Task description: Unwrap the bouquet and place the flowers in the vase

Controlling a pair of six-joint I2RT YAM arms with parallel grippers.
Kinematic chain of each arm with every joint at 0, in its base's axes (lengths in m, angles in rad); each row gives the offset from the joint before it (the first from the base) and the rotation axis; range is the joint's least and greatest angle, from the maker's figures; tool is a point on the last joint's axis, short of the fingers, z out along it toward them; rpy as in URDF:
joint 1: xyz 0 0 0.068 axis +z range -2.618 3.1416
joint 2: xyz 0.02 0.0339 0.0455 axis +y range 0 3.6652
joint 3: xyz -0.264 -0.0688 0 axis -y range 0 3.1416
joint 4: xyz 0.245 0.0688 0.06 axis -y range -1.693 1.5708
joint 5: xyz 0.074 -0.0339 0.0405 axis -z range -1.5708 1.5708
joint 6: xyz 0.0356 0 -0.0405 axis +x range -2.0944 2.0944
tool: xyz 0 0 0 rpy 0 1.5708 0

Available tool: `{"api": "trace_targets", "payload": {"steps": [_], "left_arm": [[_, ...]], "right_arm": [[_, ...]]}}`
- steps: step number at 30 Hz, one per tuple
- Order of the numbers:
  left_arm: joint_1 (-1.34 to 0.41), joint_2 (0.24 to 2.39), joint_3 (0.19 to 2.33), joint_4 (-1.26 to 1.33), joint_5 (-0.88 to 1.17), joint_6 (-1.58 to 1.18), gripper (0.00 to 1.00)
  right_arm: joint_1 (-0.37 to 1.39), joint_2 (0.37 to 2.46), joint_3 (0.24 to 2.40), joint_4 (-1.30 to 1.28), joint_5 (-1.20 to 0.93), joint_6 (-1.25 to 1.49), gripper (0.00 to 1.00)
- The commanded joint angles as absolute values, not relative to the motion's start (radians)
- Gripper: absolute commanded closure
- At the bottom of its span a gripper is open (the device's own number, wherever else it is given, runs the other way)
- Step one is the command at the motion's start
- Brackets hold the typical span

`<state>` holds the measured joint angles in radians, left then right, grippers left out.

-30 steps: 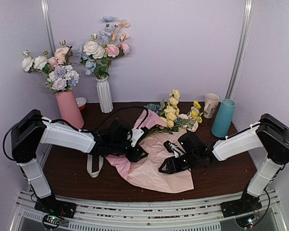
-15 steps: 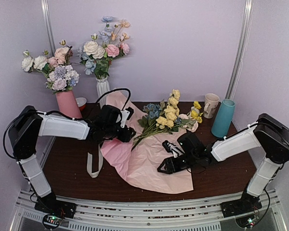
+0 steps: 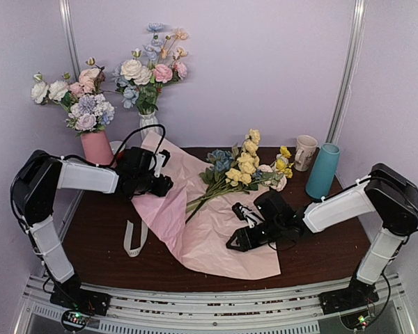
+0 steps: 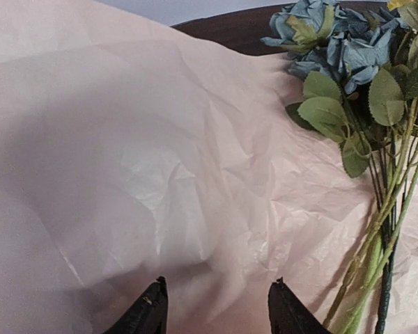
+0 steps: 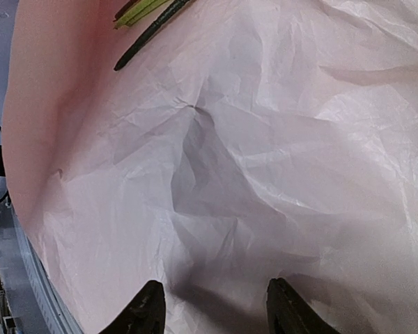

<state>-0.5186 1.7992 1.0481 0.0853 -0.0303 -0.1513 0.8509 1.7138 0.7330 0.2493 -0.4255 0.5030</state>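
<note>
Room — bare tabletop (image 3: 90, 236) front-left by the cream ribbon (image 3: 132, 240); pink paper (image 3: 216, 236) covers the middle, left edge standing up | Around — flowers (image 3: 244, 167) lie on the paper, blooms toward mug (image 3: 306, 152) and teal vase (image 3: 323, 170); pink vase (image 3: 97, 149) just behind my left arm | Grippers — left gripper (image 4: 214, 309) and right gripper (image 5: 212, 306) both have fingers apart over the paper; can't tell if either pinches it.

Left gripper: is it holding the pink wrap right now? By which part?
No grip shows. The left gripper has its jaws apart with nothing pinched between them. The raised left flap of the pink wrap seems only propped against it.
</note>
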Motion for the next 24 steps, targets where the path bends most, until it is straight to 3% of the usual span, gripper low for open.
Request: {"api": "trace_targets", "payload": {"steps": [1, 10, 24], "left_arm": [[-0.475, 1.838, 1.051, 0.119, -0.002, -0.130, 0.48], [-0.460, 1.774, 1.006, 0.131, 0.029, -0.157, 0.49], [-0.461, 1.656, 0.885, 0.151, 0.034, -0.191, 0.50]], "right_arm": [[0.878, 1.723, 0.762, 0.109, -0.386, 0.491, 0.47], [0.890, 1.709, 0.910, 0.089, -0.364, 0.511, 0.47], [0.935, 2.022, 1.294, 0.092, -0.361, 0.517, 0.49]]}}
